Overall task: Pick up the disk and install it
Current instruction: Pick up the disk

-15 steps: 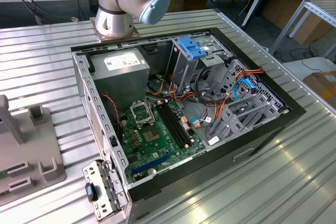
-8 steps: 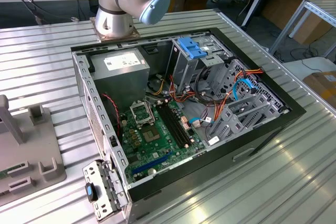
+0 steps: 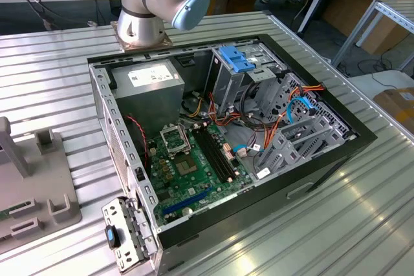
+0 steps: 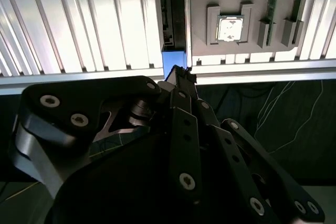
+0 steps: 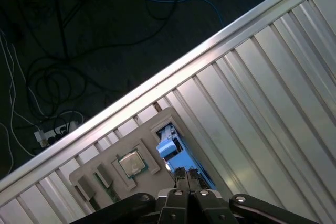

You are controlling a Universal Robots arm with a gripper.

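Grey holder (image 3: 39,189) is sitting at the exterior view's left, with the open computer case (image 3: 304,176) to its right. In both wrist views the disk (image 4: 172,60) (image 5: 170,148) is standing on edge in the holder's slot. The gripper (image 4: 181,72) (image 5: 186,174) is hovering right at its blue end; whether it is gripping cannot be told.

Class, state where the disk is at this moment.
In both wrist views the disk sits in a slot of the grey fixture on the ribbed table, beside the processor chip, right at the pincer tip.
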